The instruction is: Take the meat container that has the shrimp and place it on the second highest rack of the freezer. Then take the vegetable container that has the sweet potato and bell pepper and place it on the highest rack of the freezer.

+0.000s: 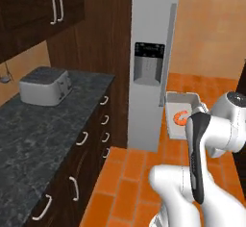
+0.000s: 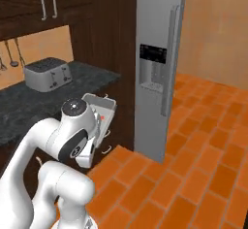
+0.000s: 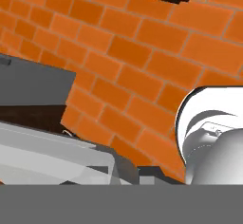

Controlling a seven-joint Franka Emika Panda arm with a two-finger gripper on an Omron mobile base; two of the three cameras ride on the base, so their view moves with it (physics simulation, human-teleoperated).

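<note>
One arm folded low, fingers apparently gripping meat container [image 1: 181, 109] rim.

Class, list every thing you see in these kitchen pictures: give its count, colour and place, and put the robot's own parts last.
Light-grey rectangular meat container: one, held up off the floor, tilted.
Orange curled shrimp: one, inside the container.
Tall grey freezer: one, door open, beside the dark cabinets.
Silver toaster: one, on the counter.
Dark speckled stone counter: one, left side.
Orange brick floor: throughout.
White arm's gripper: one, shut on the container's wall.
</note>
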